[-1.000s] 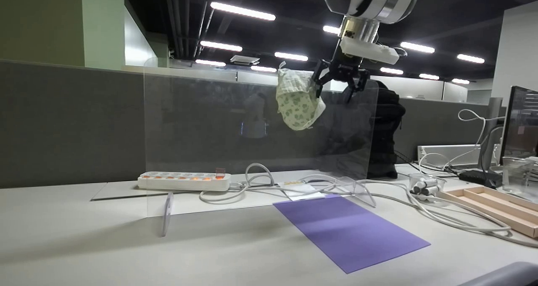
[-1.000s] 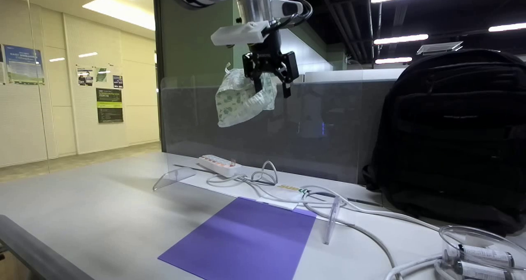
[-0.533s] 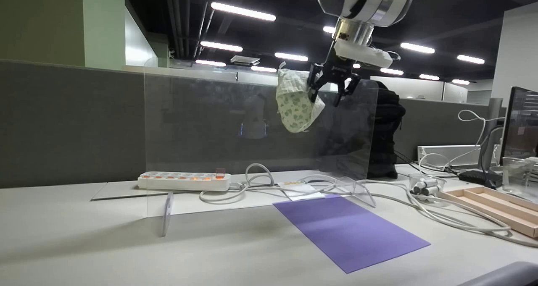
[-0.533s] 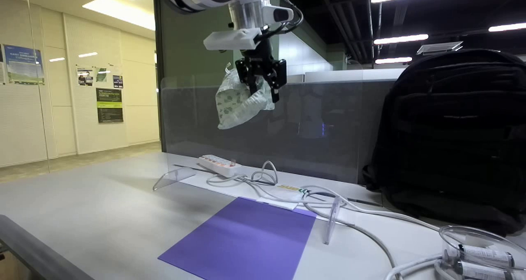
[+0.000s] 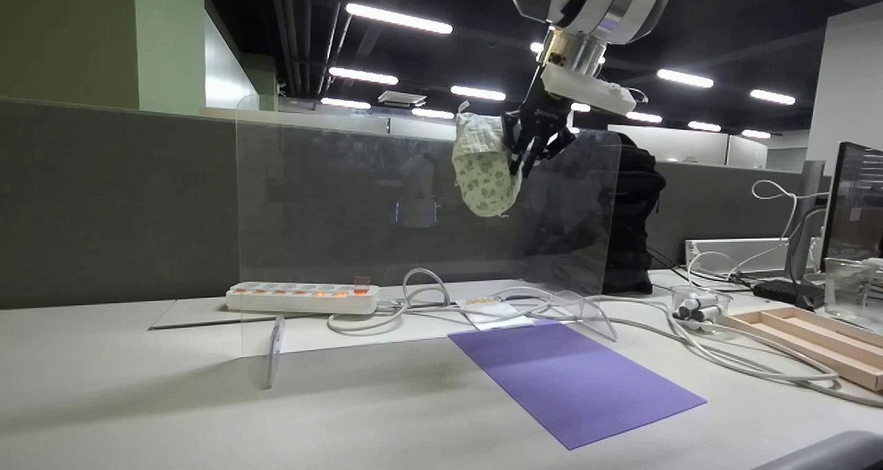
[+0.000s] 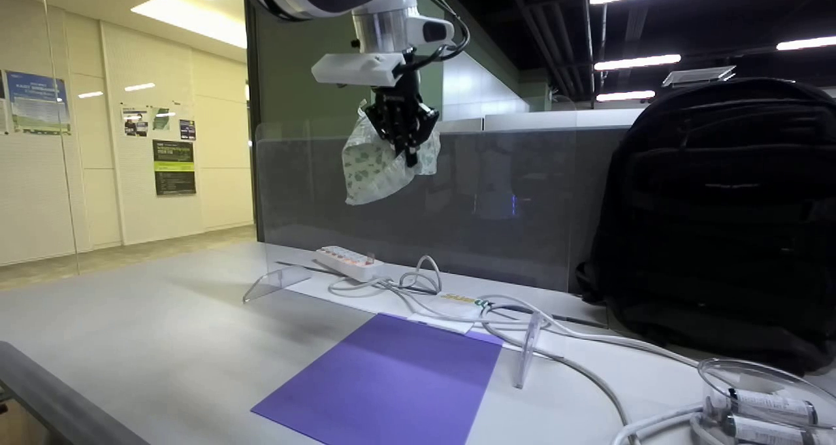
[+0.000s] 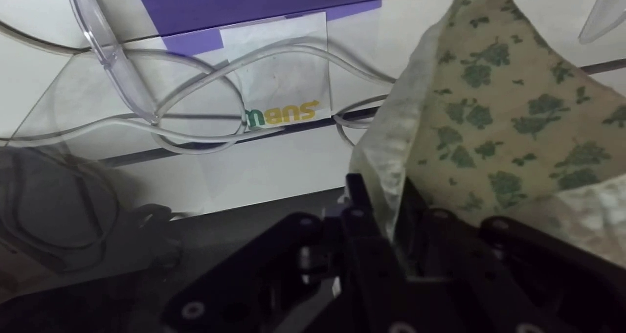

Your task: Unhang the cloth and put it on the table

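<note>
Where the hand (image 7: 384, 188) pinches the cloth (image 5: 486, 173), its dark fingers (image 7: 359, 201) look blurry in the wrist view, which cuts off some cloth too. The cloth hangs at the top of the clear wall (image 5: 345, 242), high over the table (image 5: 172, 408).

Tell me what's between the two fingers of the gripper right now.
Part of the leaf-patterned cloth lies between the fingers of the gripper, as the wrist view shows; nothing else is visible there.

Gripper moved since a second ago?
Yes: in an exterior view, the gripper has shifted leftward across the picture, away from the backpack, and slightly lower.
</note>
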`<state>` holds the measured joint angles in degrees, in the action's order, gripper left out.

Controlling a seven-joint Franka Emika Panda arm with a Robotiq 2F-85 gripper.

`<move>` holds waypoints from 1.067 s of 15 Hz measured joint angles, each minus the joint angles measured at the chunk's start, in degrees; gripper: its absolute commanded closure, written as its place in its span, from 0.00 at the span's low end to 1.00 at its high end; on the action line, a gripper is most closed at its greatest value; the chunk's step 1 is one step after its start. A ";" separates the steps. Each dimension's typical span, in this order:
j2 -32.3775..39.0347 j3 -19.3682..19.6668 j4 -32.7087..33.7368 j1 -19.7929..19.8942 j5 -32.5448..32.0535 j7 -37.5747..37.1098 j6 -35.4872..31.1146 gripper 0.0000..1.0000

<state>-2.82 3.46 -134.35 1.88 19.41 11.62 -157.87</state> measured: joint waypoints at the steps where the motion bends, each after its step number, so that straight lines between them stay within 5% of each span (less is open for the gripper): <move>1: -0.18 -0.08 -0.39 -0.22 0.54 0.98 0.14 1.00; 9: -3.34 -1.46 -7.23 -3.38 0.71 8.41 6.77 1.00; 16: -2.24 -3.26 -15.26 -4.55 -6.31 7.89 7.99 1.00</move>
<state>-5.06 0.21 -149.61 -2.67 13.09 19.50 -149.88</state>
